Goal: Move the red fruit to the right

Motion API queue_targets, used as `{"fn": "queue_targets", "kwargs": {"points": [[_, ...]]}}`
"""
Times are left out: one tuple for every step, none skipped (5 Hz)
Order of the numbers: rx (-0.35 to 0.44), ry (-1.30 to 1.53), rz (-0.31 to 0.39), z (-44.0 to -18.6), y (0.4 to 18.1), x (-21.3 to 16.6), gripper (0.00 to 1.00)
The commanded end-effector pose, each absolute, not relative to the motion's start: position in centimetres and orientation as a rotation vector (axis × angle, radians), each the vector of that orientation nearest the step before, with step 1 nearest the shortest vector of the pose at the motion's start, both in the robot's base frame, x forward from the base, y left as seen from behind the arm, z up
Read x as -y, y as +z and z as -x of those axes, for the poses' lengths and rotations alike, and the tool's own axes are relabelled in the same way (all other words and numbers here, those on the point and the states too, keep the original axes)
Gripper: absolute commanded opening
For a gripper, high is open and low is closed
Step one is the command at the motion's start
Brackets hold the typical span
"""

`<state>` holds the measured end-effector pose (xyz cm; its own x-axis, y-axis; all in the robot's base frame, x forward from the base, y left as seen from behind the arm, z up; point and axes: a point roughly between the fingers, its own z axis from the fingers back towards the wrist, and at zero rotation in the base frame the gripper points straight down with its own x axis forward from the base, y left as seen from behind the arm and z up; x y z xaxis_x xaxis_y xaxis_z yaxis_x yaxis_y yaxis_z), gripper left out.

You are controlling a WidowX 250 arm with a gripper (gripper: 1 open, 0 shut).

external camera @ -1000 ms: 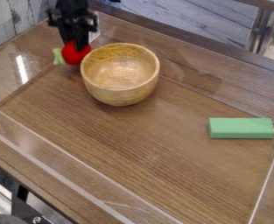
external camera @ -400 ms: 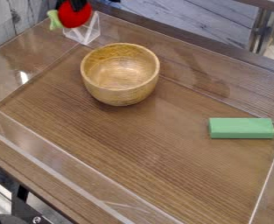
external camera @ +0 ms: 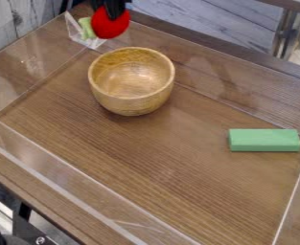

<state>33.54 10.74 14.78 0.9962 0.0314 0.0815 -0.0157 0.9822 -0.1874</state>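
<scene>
The red fruit [external camera: 108,26] is a small bright red rounded toy hanging in the air near the top edge of the camera view, above and behind the wooden bowl's left rim. My gripper [external camera: 110,15] is shut on it from above; only the dark finger ends show, the rest is cut off by the frame's top. A bit of green shows at the fruit's left side.
A round wooden bowl [external camera: 131,80] stands left of centre on the brown wooden table [external camera: 152,172]. A flat green rectangular block [external camera: 265,141] lies at the right. A clear raised rim [external camera: 37,163] runs along the table's edges.
The gripper has lifted the red fruit off the table beside the bowl's left and carried it up and to the right, to a spot above the bowl's far left rim.
</scene>
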Motion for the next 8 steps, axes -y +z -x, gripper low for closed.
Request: {"fn": "queue_targets", "kwargs": {"points": [[0.147, -0.079, 0.182, -33.1, 17.5, -7.0, 0.0], [0.13, -0.154, 0.204, -32.6, 16.9, -2.8, 0.0], [0.106, -0.228, 0.227, -31.3, 16.1, 1.6, 0.0], [0.078, -0.3, 0.237, -30.1, 15.0, 6.2, 0.0], [0.042, -0.363, 0.242, -29.4, 13.3, 10.4, 0.0], [0.003, -0.364, 0.259, -28.5, 11.3, 13.0, 0.0], [-0.03, -0.342, 0.265, -27.9, 8.8, 13.9, 0.0], [-0.052, -0.319, 0.256, -27.5, 7.4, 13.9, 0.0]]}}
